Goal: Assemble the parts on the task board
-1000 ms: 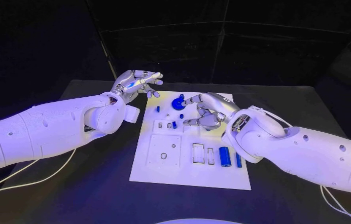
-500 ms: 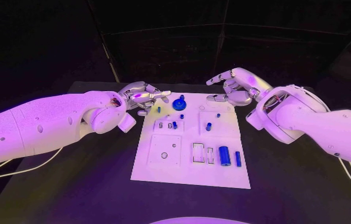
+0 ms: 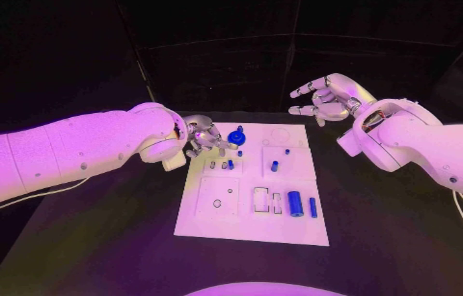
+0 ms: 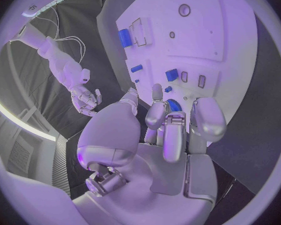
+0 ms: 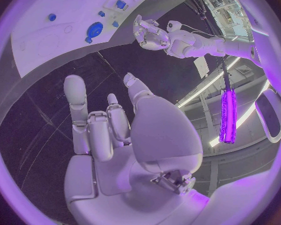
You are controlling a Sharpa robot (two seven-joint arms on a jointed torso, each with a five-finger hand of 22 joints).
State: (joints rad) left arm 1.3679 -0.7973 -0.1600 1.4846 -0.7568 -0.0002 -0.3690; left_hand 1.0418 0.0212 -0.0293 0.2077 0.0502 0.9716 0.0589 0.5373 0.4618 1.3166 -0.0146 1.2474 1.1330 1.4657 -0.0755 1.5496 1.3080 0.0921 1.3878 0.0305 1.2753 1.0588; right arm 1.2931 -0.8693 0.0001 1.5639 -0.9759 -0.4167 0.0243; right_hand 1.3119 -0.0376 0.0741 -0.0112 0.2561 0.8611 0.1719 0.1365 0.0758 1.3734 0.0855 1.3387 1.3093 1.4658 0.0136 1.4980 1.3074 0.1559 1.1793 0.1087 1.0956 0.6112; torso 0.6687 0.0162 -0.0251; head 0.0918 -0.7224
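One white task board point(image 3: 217, 226), on one black table point(image 3: 386, 229). Eight blue parts counted on the board, as far as can be told: one round knob-like piece point(image 3: 236, 136), one thick cylinder point(image 3: 295, 204), one slim bar point(image 3: 312, 207) just beside it, two short pegs point(image 3: 274, 167), and three tiny studs point(image 3: 239, 153). Two silver hands, one left hand point(image 3: 205, 137) and one right hand point(image 3: 328, 100). Two white arms point(image 3: 87, 149).
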